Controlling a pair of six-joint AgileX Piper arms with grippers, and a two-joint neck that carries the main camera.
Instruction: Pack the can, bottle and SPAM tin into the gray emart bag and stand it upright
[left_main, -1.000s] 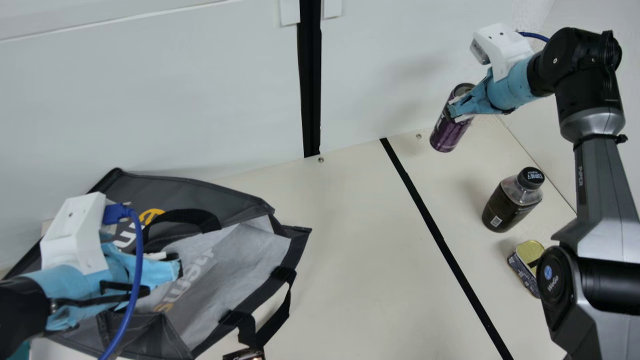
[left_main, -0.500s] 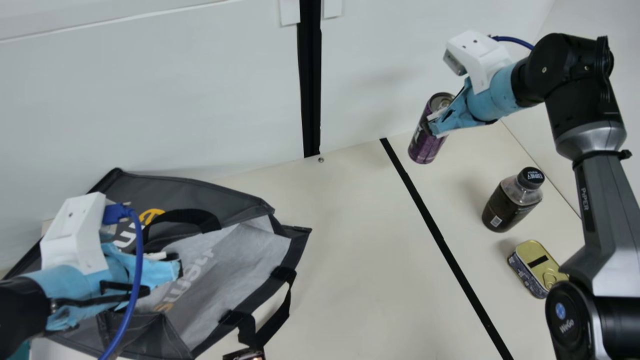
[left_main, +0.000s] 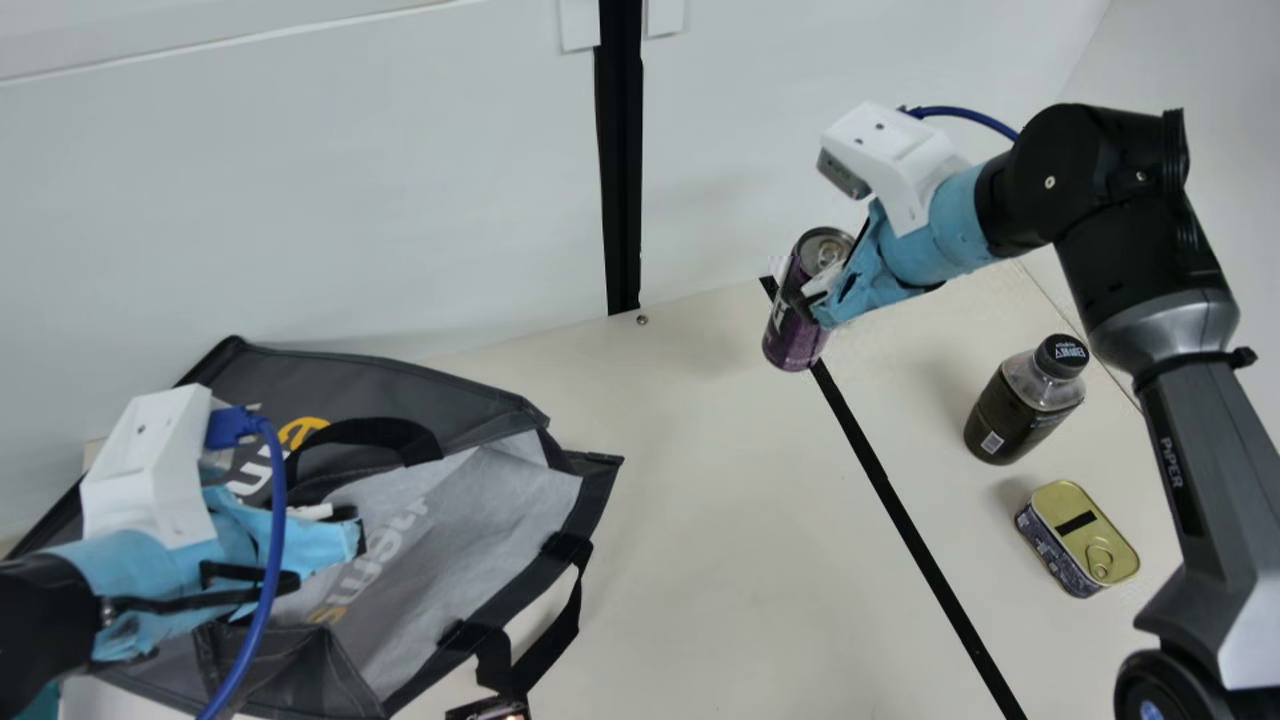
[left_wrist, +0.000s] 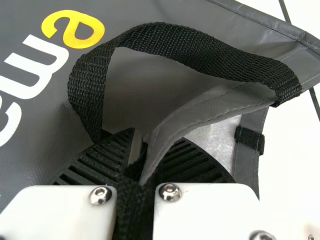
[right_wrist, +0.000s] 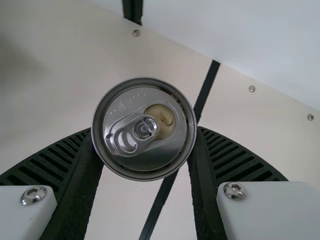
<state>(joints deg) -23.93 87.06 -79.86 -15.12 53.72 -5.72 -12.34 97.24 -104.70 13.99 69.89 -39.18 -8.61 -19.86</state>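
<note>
L gripper (left_wrist: 150, 150) clenches bag (left_main: 450, 530) edge, prob. to hold it open; R gripper (right_wrist: 145, 132) grasps can (left_main: 797, 335) by sides, lid up, prob. for base-first drop.

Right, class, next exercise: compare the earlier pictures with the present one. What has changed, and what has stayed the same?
The right arm has carried the can leftward and somewhat lower in the main view, toward the bag. Its jaws held the can throughout; nothing was newly grasped or let go. Unchanged: the bottle, the SPAM tin, the bag, and the left arm's jaws at it.
</note>
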